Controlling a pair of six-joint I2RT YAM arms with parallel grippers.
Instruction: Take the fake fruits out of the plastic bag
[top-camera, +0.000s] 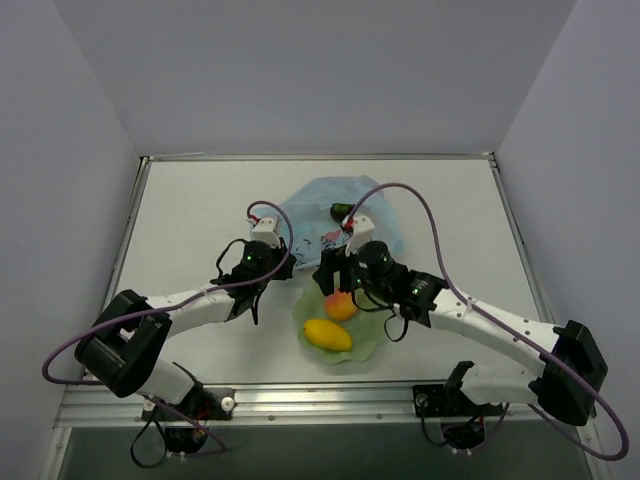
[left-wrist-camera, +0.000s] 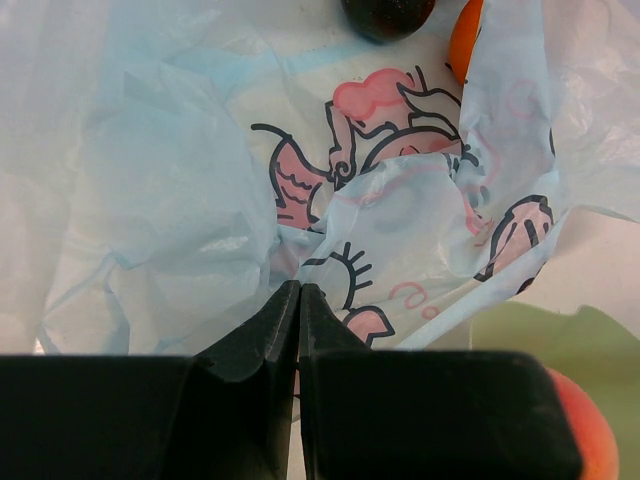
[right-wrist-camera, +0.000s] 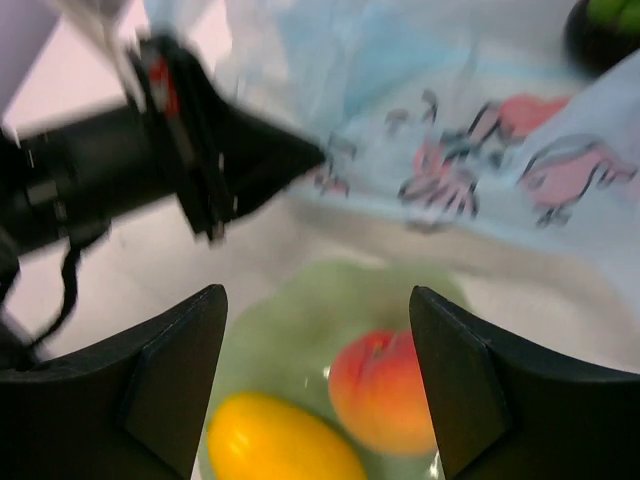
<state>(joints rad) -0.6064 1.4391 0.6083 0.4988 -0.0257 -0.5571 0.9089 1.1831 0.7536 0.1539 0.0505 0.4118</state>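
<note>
The plastic bag (top-camera: 322, 202) lies crumpled on the table (top-camera: 200, 220) just beyond the pale green bowl (top-camera: 372, 346), with a dark fruit (left-wrist-camera: 388, 14) and an orange one (left-wrist-camera: 465, 40) showing at its far side. The left gripper (left-wrist-camera: 300, 296) has its jaws pressed together on the bag's near edge. The right gripper (right-wrist-camera: 318, 297) hangs over the bowl with its jaws spread wide and empty, above a peach (right-wrist-camera: 385, 392) and a yellow fruit (right-wrist-camera: 277, 442) lying in the bowl.
</note>
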